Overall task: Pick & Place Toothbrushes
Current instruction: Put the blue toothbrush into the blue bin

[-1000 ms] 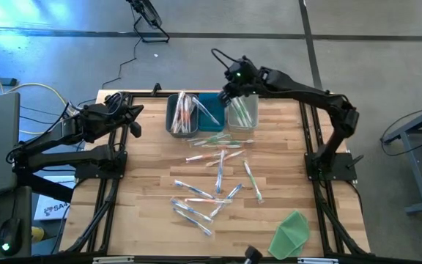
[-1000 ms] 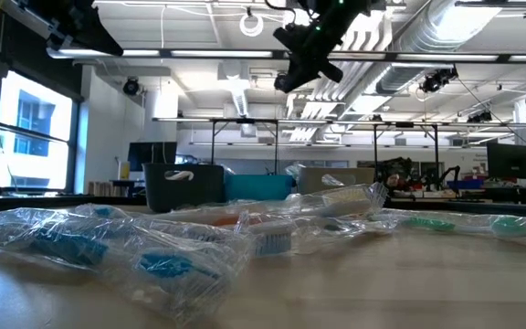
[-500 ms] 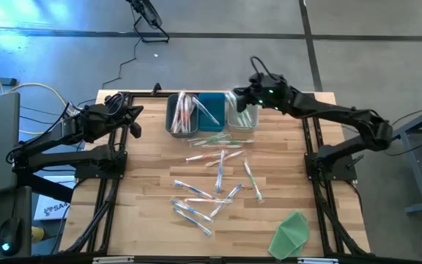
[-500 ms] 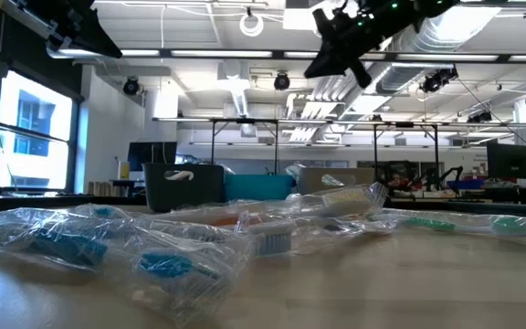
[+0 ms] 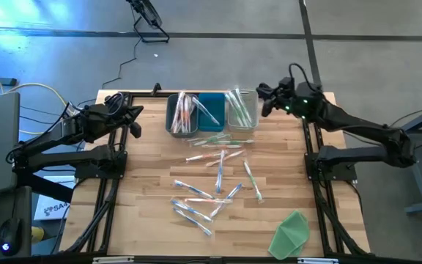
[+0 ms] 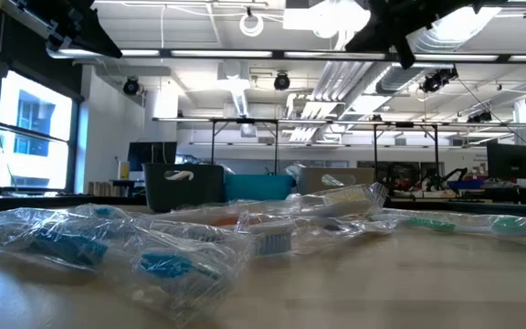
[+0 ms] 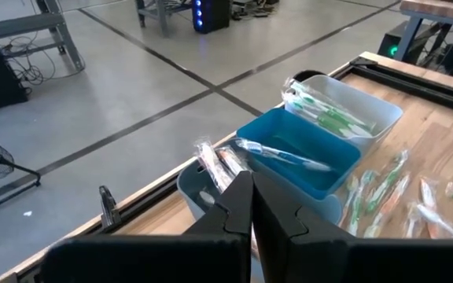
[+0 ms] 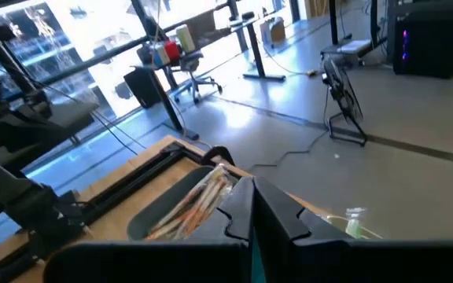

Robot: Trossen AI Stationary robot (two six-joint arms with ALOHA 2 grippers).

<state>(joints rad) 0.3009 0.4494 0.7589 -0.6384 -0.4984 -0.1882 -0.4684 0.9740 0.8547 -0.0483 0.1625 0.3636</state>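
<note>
The right gripper [image 5: 264, 99], fingers together and empty, has swung clear of the clear bin [image 5: 242, 110]; loose toothbrushes [image 5: 218, 176] remain.

Wrapped toothbrushes [image 5: 218, 180] in pink, light blue and green lie scattered across the middle of the wooden table, most flat and pointing different ways, several overlapping in a loose cluster toward the near edge. More stand or lean bundled in containers at the far side: pink ones [image 7: 220, 167] in the grey bin, a single blue one [image 7: 283, 156] lying across the blue bin, and green ones [image 7: 325, 115] in the clear bin.
</note>
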